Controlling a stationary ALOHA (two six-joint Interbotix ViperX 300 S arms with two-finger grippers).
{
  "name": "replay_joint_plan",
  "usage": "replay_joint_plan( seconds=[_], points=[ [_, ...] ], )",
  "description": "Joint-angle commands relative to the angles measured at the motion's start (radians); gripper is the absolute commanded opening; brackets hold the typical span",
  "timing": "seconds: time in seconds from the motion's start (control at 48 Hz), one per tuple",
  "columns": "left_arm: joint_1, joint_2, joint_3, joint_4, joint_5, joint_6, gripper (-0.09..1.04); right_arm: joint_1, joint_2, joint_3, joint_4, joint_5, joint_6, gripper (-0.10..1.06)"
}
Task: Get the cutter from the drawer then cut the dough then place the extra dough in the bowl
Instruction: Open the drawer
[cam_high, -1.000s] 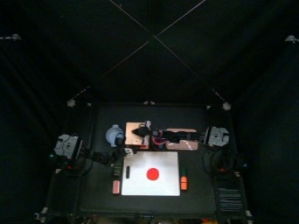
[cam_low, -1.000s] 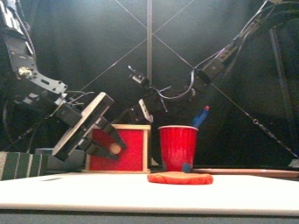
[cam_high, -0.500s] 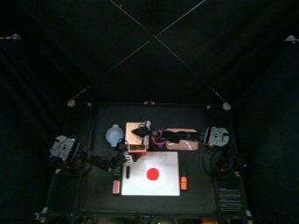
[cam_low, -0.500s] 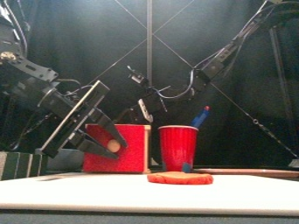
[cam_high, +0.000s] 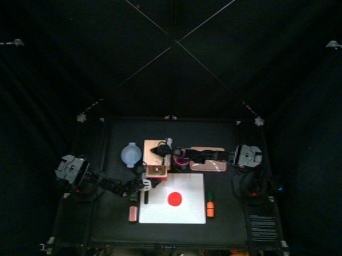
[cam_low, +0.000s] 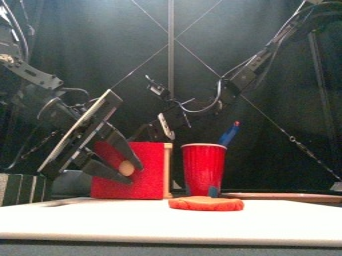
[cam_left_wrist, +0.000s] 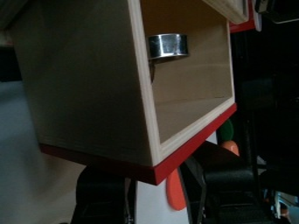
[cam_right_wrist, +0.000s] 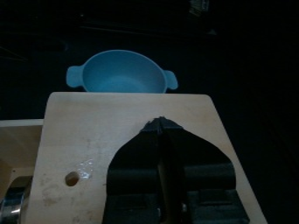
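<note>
The pale wooden box (cam_high: 158, 150) stands behind the white board (cam_high: 195, 212), which carries a flat red dough disc (cam_high: 174, 197) (cam_low: 206, 203). The box's drawer (cam_left_wrist: 187, 96) is pulled out, and the round metal cutter (cam_left_wrist: 167, 45) lies inside it. My left gripper (cam_left_wrist: 149, 175) (cam_low: 119, 166) is shut on the red drawer front (cam_low: 147, 178). Reaching in from the right, my right gripper (cam_right_wrist: 163, 129) (cam_high: 178, 156) rests shut on the box top (cam_right_wrist: 105, 131). The blue-grey bowl (cam_high: 130, 153) (cam_right_wrist: 121, 77) sits just left of the box.
A red cup (cam_low: 203, 168) with a blue toy knife (cam_low: 230, 133) stands right of the box, behind the dough. A small orange toy (cam_high: 210, 208) lies at the board's right edge and a small red one (cam_high: 134, 213) at its left edge.
My left gripper has drawn back toward the table's front with the red drawer front, sliding the drawer further out. The right gripper and the dough have stayed put.
</note>
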Motion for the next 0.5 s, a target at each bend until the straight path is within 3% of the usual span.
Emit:
replay_joint_plan(
  seconds=[0.021, 0.5],
  points=[
    [-0.020, -0.023, 0.005, 0.003, 0.008, 0.002, 0.57, 0.003, -0.008, 0.000, -0.002, 0.012, -0.002, -0.03],
    [-0.011, -0.014, -0.006, 0.023, 0.006, 0.003, 0.59, 0.003, -0.008, 0.000, -0.002, 0.014, -0.002, -0.03]
  ],
)
